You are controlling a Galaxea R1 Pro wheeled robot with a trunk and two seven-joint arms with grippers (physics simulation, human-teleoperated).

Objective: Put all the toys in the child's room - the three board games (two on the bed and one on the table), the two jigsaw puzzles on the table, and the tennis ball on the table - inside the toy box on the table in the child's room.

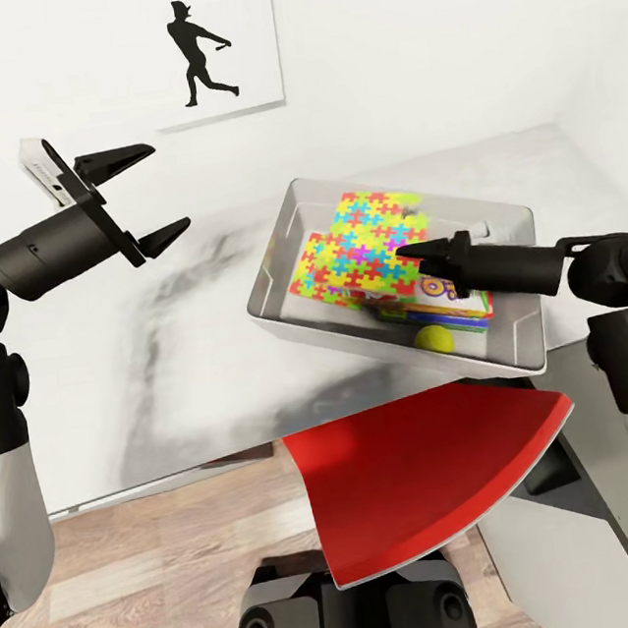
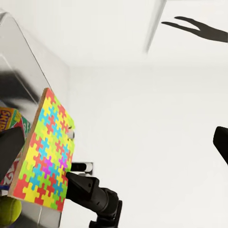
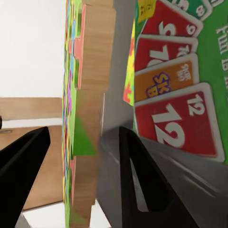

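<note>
Beneath both arms, table: the long pale grey-white mottled desk top runs along the white wall and carries the bin.
Chair: a red curved seat sits close under the right gripper, at the near edge of the desk top.
Wall picture: a white panel with a black batter silhouette hangs above and ahead of the left fingertips.
Toy box: the shallow light grey rectangular bin with sloping sides lies ahead of the left fingers and directly under the right ones; it looks tilted on the desk top.
Jigsaw puzzles: the flat boards of bright multicoloured interlocking pieces lie in the bin, just beyond the right fingertips; in the right wrist view the wooden edge of one stands between the two dark fingers.
Skip-Bo box: the green box printed with red numbered cards lies in the bin, just outside one right finger.
Tennis ball: the small yellow-green ball rests in the bin's near corner, below the right gripper.
Left gripper: fingers spread wide, holding nothing, raised well apart from the bin.
Right gripper: fingers parted to either side of the puzzle edge; whether they press it, I cannot tell.
</note>
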